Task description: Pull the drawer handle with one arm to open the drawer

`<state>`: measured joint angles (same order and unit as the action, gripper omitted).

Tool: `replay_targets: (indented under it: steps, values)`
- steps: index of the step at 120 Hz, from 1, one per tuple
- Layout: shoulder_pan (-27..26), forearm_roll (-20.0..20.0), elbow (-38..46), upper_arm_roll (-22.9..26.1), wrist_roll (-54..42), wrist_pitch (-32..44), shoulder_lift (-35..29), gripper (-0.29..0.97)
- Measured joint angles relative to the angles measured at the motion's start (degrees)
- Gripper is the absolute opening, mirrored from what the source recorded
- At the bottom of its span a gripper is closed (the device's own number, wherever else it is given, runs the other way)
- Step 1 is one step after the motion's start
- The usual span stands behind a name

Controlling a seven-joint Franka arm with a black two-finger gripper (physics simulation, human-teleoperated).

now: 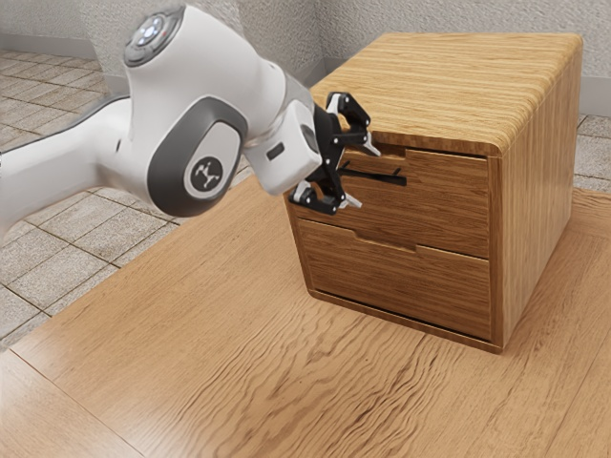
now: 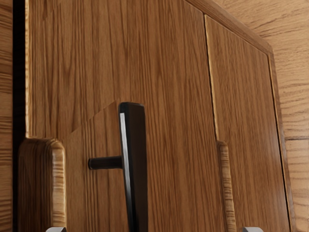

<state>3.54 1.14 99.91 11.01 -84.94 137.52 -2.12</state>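
Black gripper (image 1: 357, 176) fingers stand apart, 1 above and 1 below the slim black bar handle (image 1: 382, 176) on the top drawer (image 1: 434, 200) of a wood-grain cabinet (image 1: 477, 76).

One cabinet (image 1: 458, 86) standing on one table (image 1: 239, 382); two drawers sitting in its front, upper drawer (image 1: 449, 205) and lower drawer (image 1: 401, 272); one black handle (image 1: 377, 175) showing, sticking out on one post (image 2: 104, 163); one arm (image 1: 191, 143) reaching in; one gripper (image 1: 361, 176) sitting at its end, carrying two fingers (image 1: 355, 119); wrist view showing same two drawer fronts, one handle.
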Motion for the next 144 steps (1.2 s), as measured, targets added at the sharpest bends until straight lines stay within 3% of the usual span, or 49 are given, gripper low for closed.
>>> replay_targets:
  steps: [41, 144]
  values:
    - [-0.4, -0.2, 0.3, 0.0, -0.4, -0.5, -0.3, 0.37]
    - [-0.1, -0.3, 0.0, 0.1, -0.8, -1.8, 0.8, 0.35]
